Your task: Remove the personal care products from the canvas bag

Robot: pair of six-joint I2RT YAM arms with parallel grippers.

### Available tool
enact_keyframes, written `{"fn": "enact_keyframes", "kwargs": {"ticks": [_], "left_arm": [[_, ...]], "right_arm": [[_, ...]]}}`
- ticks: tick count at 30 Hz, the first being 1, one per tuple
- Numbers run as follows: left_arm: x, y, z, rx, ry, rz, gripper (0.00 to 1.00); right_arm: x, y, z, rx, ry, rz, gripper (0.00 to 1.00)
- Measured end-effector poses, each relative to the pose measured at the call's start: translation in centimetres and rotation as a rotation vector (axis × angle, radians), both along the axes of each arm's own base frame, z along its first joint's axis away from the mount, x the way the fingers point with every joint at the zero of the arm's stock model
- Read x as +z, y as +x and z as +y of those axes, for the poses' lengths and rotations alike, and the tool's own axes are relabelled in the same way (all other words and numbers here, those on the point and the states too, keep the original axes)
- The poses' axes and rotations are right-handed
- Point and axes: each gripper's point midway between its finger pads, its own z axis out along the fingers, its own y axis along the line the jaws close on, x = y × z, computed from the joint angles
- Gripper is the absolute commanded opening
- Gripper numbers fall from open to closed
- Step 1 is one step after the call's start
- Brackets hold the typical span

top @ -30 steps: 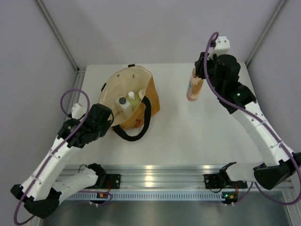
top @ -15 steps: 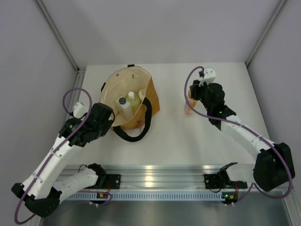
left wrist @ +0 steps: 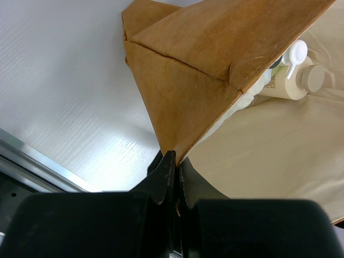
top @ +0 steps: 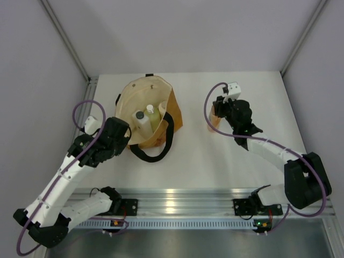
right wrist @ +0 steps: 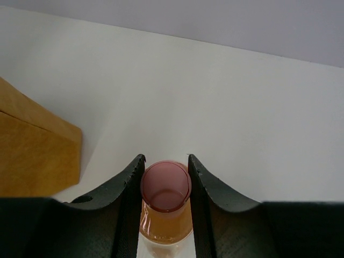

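The canvas bag (top: 161, 115) stands open at the table's left-middle. In it I see a whitish bottle with a black cap (top: 141, 119) and a yellow-green bottle with a white cap (top: 152, 112). The short cream jar is hidden. My left gripper (top: 127, 141) is shut on the bag's near rim; in the left wrist view the jaws (left wrist: 176, 161) pinch the tan fabric (left wrist: 204, 70), and a white cap shows inside. My right gripper (top: 219, 110) is shut on the amber bottle (top: 214, 122), low over the table right of the bag. Its fingers clasp the pink cap (right wrist: 165, 185).
The bag's black loop handle (top: 153, 153) lies on the table in front of the bag. A corner of the bag (right wrist: 32, 150) shows left of the right gripper. A metal rail (top: 177, 196) runs along the table's near edge.
My right arm has come down and toward the near left with the amber bottle, from high at the back right to low over the table. The left arm and bag have not moved.
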Motion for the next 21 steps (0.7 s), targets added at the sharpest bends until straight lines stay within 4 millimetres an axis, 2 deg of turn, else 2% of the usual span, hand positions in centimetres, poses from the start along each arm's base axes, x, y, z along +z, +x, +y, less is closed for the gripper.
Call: {"fn": "enact_keyframes", "kwargs": {"ticks": [2, 3, 4, 6, 7, 9, 10, 12, 15, 18, 21], "left_arm": [[0.0, 0.0, 0.0, 0.0, -0.001, -0.002, 0.0], [0.1, 0.0, 0.0, 0.0, -0.001, -0.002, 0.0], [0.1, 0.0, 0.0, 0.0, -0.002, -0.004, 0.0], [0.1, -0.1, 0.0, 0.0, -0.004, -0.006, 0.0], [0.1, -0.1, 0.1, -0.001, -0.003, -0.007, 0.0], [0.1, -0.1, 0.0, -0.005, -0.001, -0.005, 0.0], [0.1, 0.0, 0.0, -0.009, 0.001, -0.003, 0.0], [0.1, 0.1, -0.2, -0.016, 0.007, 0.0, 0.0], [0.2, 0.6, -0.6, -0.034, 0.004, -0.007, 0.0], [0.4, 0.9, -1.1, -0.053, -0.007, -0.018, 0.0], [0.5, 1.3, -1.7, -0.063, -0.024, -0.028, 0.0]], "right_arm": [[0.0, 0.0, 0.1, 0.007, -0.002, -0.001, 0.22], [0.0, 0.0, 0.1, 0.01, -0.003, -0.002, 0.36], [0.0, 0.0, 0.2, 0.013, -0.003, -0.001, 0.56], [0.2, 0.0, 0.4, 0.019, 0.008, -0.006, 0.72], [0.5, 0.0, 0.5, 0.023, 0.016, -0.017, 0.84], [1.1, 0.0, 0.6, 0.027, 0.029, -0.033, 0.96], [1.3, 0.0, 0.6, 0.028, 0.034, -0.037, 1.0], [1.8, -0.2, 0.6, 0.03, 0.039, -0.043, 1.0], [3.8, -0.3, 0.9, 0.037, 0.049, -0.051, 1.0], [8.1, -0.5, 2.5, 0.064, 0.065, -0.078, 1.0], [13.2, -2.6, 6.2, 0.153, 0.12, -0.121, 0.99]]}}
